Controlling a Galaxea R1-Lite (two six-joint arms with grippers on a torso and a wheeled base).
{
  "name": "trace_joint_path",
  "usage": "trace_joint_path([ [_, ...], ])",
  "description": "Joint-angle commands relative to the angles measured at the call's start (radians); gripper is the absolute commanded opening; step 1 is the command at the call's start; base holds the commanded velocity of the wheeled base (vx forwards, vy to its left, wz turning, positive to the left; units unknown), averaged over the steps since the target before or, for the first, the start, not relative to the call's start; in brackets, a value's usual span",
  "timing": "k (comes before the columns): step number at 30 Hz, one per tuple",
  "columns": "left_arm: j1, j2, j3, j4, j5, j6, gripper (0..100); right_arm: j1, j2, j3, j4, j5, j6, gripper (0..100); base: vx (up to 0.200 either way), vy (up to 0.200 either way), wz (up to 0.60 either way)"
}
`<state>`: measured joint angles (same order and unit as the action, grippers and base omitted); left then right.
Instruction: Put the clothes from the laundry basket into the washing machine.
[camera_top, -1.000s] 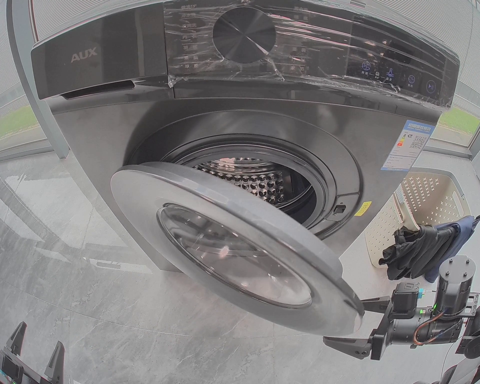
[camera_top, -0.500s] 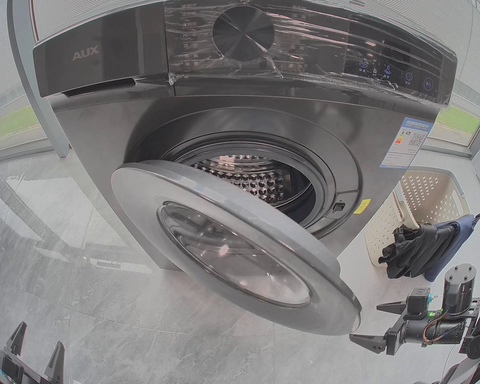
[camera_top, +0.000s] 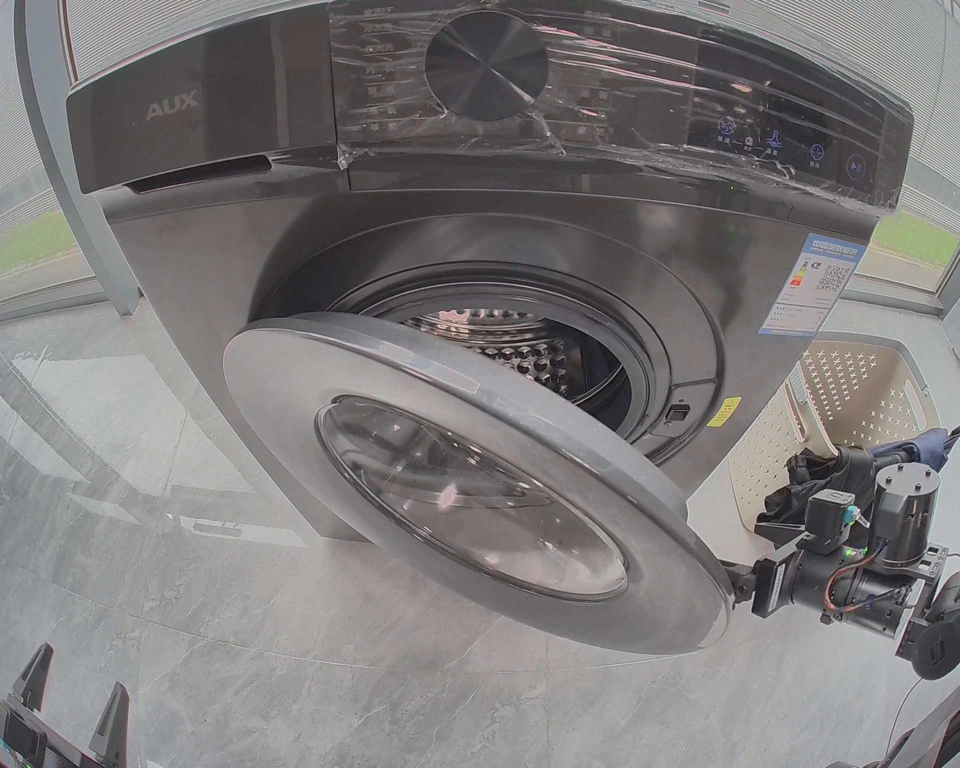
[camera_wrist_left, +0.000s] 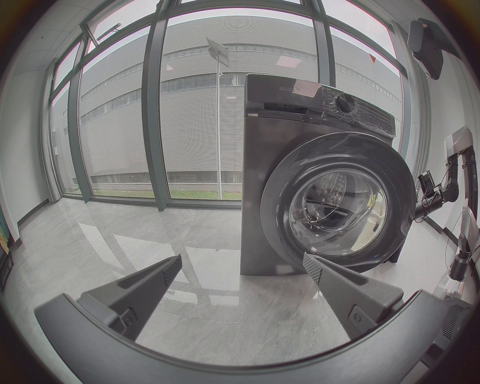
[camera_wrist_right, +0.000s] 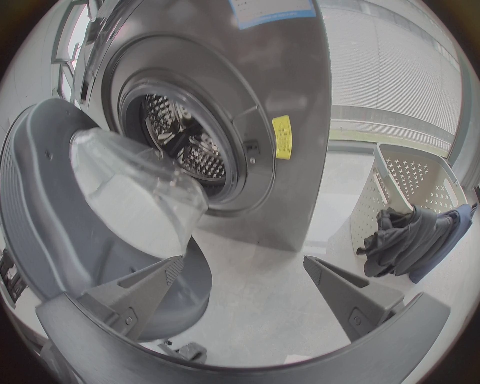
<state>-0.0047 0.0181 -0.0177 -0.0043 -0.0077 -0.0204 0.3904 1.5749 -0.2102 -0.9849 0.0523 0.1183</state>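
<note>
- Front-load washing machine (camera_top: 480, 250) stands ahead of me on the grey tiled floor (camera_top: 200, 600), its door (camera_top: 470, 480) swung open toward my left.
- The perforated steel drum (camera_top: 510, 355) shows through the opening, above the door's rim.
- Right gripper (camera_wrist_right: 240, 262): claw spread wide. It sits low at the free edge of the door. In the head view only one of its fingertips is hidden behind that edge, so I cannot tell if that one touches it.
- In the right wrist view one of its fingers (camera_wrist_right: 145, 290) lies in front of the door's inner face.
- Left gripper (camera_wrist_left: 241, 259): claw also spread wide, low on my left, well apart from the washer and pointing toward it.
- Cream laundry basket (camera_top: 860, 390) is on the floor just beside the washer's right side.
- The clothes hang over the basket's near rim: a black garment (camera_top: 800, 490) and, touching it on the right, a blue garment (camera_top: 930, 445).
- Control panel with round dial (camera_top: 487, 65) is wrapped in clear film.
- A blue-edged label (camera_top: 812, 290) and a small yellow sticker (camera_top: 727, 414) are on the washer front.
</note>
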Motion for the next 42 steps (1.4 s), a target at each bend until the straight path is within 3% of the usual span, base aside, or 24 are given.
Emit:
trace_joint_path([
  [1,0.0,-0.015,0.018,0.0,0.0,-0.001,100,0.045,0.05,-0.001,-0.018,-0.008,0.015,100,0.0,0.0,0.0],
  [10,0.0,-0.015,0.018,0.0,0.0,-0.001,100,0.165,0.028,0.078,-0.021,0.001,0.014,100,0.0,0.0,0.0],
  [17,0.0,-0.015,0.018,0.0,0.0,-0.001,100,0.183,0.031,0.087,-0.023,0.004,0.015,100,0.0,0.0,0.0],
  [26,0.0,-0.015,0.018,0.0,0.0,0.002,100,0.173,0.04,0.06,-0.023,-0.048,0.014,100,-0.133,0.0,0.0],
  [37,0.0,-0.015,0.018,0.0,-0.002,0.002,100,0.324,0.077,0.063,-0.081,-0.048,0.018,100,0.0,0.0,0.0],
  [42,0.0,-0.015,0.018,0.0,-0.002,0.002,100,0.332,0.077,0.061,-0.081,-0.046,0.04,100,0.0,0.0,0.0],
])
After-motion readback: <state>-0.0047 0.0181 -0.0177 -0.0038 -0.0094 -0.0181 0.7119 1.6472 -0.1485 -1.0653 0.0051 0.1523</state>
